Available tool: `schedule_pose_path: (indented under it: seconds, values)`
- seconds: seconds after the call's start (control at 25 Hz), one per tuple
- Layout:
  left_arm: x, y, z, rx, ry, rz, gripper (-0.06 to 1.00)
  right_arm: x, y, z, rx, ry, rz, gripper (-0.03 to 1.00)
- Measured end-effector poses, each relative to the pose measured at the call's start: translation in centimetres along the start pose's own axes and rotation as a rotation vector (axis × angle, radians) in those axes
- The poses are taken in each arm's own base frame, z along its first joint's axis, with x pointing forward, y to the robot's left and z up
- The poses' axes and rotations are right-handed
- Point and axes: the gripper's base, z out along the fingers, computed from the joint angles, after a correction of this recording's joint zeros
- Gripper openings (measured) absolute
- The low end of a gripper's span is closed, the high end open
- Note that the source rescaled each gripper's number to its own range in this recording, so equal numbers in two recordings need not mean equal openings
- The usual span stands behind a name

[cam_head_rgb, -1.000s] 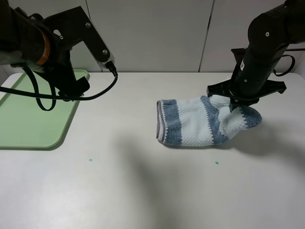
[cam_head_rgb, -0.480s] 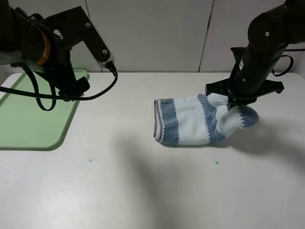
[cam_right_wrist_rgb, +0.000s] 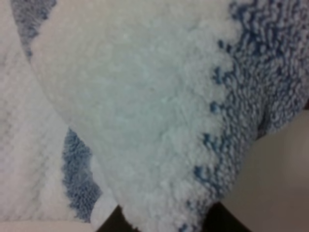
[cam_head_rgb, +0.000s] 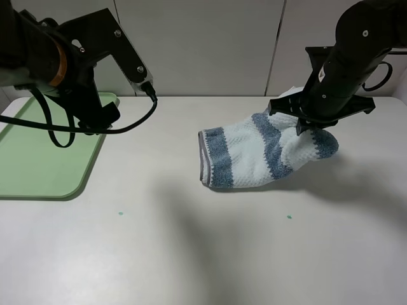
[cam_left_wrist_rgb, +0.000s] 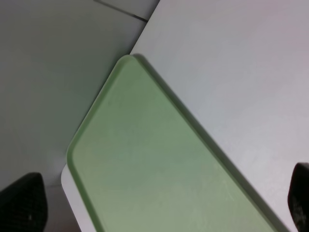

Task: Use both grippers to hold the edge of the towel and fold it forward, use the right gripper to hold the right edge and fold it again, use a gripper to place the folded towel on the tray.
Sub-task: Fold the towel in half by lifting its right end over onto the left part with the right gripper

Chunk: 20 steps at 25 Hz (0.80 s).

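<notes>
Two grippers: your right gripper [cam_head_rgb: 302, 127] is squeezing the one towel [cam_head_rgb: 248, 155] between nearly closed jaws; your left gripper [cam_left_wrist_rgb: 161, 200] is hanging wide open above the one tray [cam_head_rgb: 38, 165].

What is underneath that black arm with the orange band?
The pale green tray lies on the table under it, with the left gripper open above the tray. From high up, the arm covers part of the tray's far end.
</notes>
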Motion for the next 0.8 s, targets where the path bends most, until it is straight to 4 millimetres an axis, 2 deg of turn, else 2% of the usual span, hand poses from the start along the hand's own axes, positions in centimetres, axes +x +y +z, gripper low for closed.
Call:
schedule_pose_path:
  seconds: [0.12,0.52,0.8]
  values:
    - [0.0,0.0,0.0,0.0,0.0,0.0,1.0,0.3,1.1,-0.4,-0.016,-0.015,-0.037,0.14]
    - [0.0,0.0,0.0,0.0,-0.001,0.0,1.0,1.9,7.0,-1.6,-0.146,-0.119,-0.201,0.14]
    - [0.0,0.0,0.0,0.0,-0.001,0.0,1.0,2.0,8.9,-1.5,-0.219,-0.191,-0.232,0.14]
